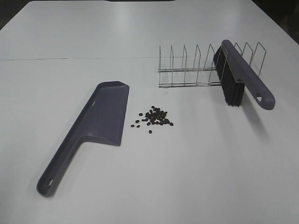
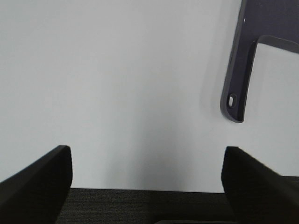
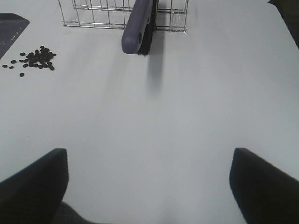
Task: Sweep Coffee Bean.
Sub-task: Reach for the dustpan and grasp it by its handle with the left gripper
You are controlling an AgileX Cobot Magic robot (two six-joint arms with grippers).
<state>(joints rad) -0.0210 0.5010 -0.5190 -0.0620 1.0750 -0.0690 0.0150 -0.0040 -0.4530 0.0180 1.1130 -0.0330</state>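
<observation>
A small heap of dark coffee beans (image 1: 154, 117) lies mid-table, also seen in the right wrist view as coffee beans (image 3: 33, 58). Just left of it lies a purple dustpan (image 1: 96, 123), blade toward the rack; its handle end (image 2: 234, 88) shows in the left wrist view. A purple brush (image 1: 240, 79) with black bristles leans in a wire rack (image 1: 191, 70); its handle tip (image 3: 133, 32) points toward my right gripper. My left gripper (image 2: 147, 179) and right gripper (image 3: 149, 179) are both open, empty, and well above table height. Neither arm shows in the high view.
The wire rack (image 3: 107, 14) stands at the back right of the white table (image 1: 196, 177). A seam (image 1: 70, 59) crosses the tabletop at the far side.
</observation>
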